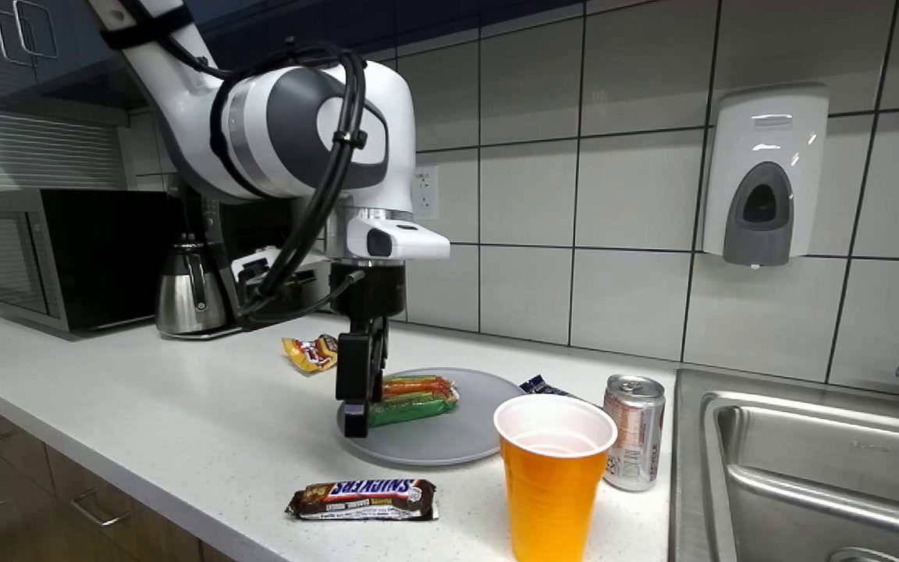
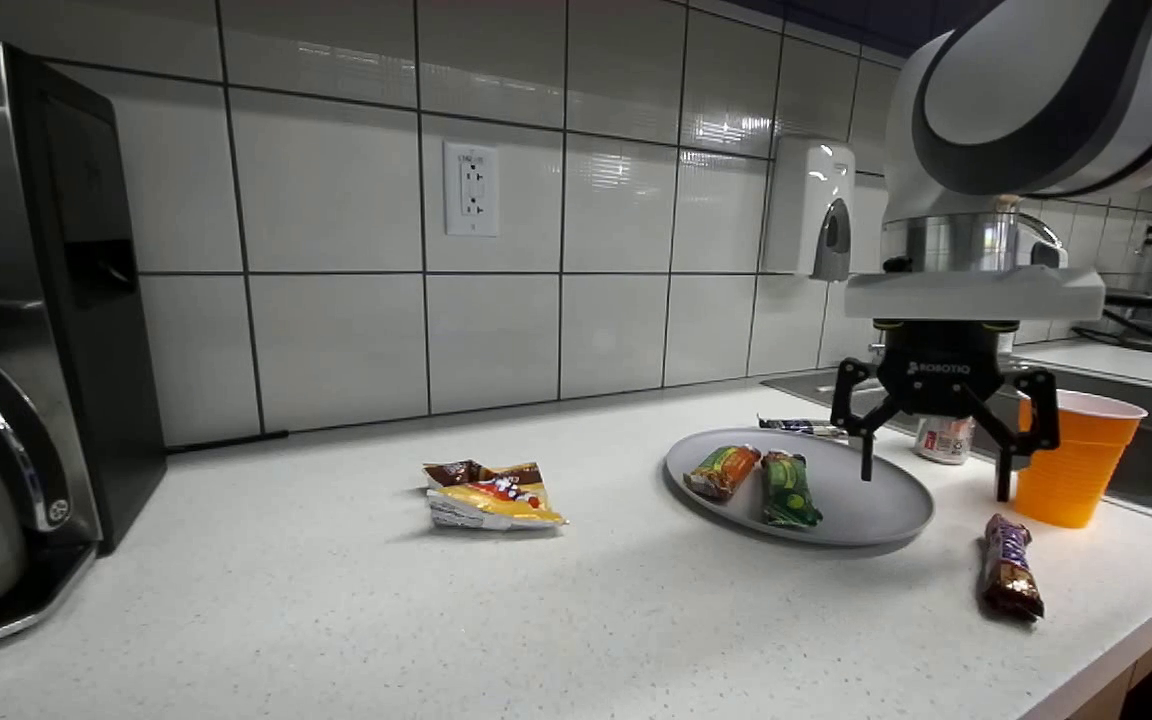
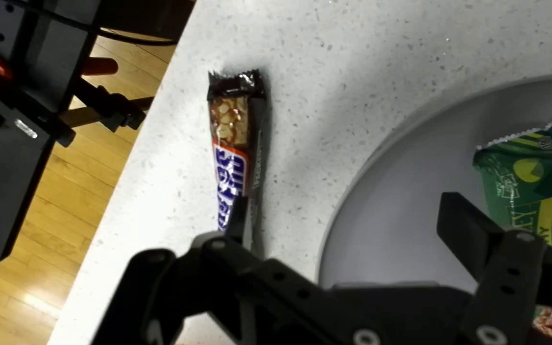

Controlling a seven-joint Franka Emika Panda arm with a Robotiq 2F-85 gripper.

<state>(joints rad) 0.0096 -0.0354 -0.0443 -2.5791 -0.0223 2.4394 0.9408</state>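
Grip: both black fingers are standing wide apart, holding nothing. The gripper (image 2: 936, 488) is hanging over the stretch between the plate (image 2: 866, 510) and the Snickers bar (image 2: 1011, 570); in the wrist view one finger is overlapping the bar's lower part, while the other is overlapping the plate beside the green bar (image 3: 525, 177). Contact with any of them is not showing.

Progress, as judged: no grasp is being made. The green bar and the orange bar (image 2: 723, 472) are lying on the plate, close together. The Snickers bar is lying off it on the counter (image 2: 386, 620), near the rim without touching. The yellow packet (image 2: 496, 500) is resting well apart; the dark blue packet (image 2: 802, 427) is lying on the plate's wall side, rim contact not showing clearly. How much handling is left, these views are not settling.

Materials: the plate is presenting a matte grey, round, shallow form. The bar wrappers are glinting like thin film, crinkling toward crimped ends; the Snickers bar is showing a long, blocky outline. The yellow packet is looking creased and uneven. The counter is appearing hard, pale and speckled. The cup (image 1: 555, 492) is tapering downward, glossy orange outside, white inside, standing just beside the can (image 1: 629, 437), a silvery cylinder
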